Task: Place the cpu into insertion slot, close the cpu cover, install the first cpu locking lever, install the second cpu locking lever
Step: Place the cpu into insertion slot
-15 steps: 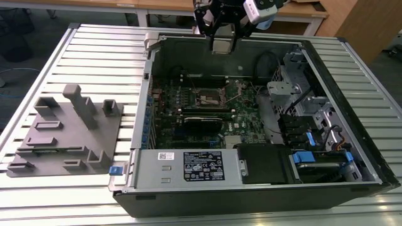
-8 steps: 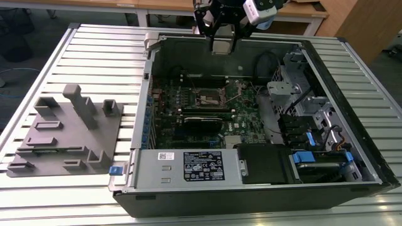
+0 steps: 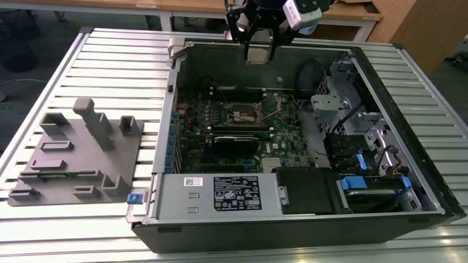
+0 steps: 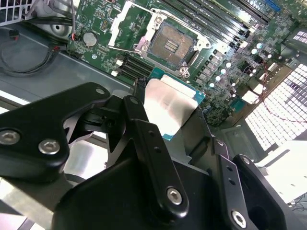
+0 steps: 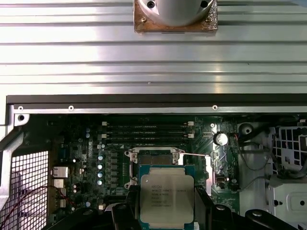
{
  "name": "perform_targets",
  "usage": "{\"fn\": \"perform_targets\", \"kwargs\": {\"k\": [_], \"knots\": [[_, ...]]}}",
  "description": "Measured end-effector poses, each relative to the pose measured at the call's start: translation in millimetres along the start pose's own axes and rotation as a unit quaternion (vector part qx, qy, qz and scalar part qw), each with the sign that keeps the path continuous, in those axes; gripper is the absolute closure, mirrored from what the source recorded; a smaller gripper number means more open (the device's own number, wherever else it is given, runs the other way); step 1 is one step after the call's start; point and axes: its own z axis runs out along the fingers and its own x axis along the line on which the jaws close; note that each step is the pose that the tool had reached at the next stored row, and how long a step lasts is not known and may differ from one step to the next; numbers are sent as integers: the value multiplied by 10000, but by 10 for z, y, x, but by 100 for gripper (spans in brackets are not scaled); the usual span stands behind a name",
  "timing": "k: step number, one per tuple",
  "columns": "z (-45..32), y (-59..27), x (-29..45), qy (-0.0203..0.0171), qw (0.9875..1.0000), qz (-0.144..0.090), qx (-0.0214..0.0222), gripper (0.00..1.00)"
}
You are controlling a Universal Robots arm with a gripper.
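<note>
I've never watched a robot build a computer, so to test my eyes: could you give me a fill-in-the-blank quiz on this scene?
1. The black robot hand holds a flat square silver-grey chip between its two ____.
2. The square black socket on the green circuit board is ____, with no chip in it.
3. The grey plastic fixture lies beside the open black computer case, on the exterior view's ____.
Missing words: fingers; empty; left.
</note>
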Motion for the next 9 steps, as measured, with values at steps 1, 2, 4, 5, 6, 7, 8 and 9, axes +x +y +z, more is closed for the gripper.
{"fn": "perform_targets", "kwargs": {"k": [1, 2, 4, 5, 6, 7, 8, 9], "knots": [[7, 0, 0, 0, 10000, 0, 0, 46], [13, -1, 0, 0, 10000, 0, 1, 46], [23, -2, 0, 0, 10000, 0, 1, 46], [24, -2, 0, 1, 10000, 0, 2, 46], [24, -2, 0, 1, 10000, 0, 2, 46], [24, -2, 0, 1, 10000, 0, 2, 46], [25, -2, 0, 0, 10000, 0, 1, 46], [25, -2, 0, 0, 10000, 0, 1, 46]]}}
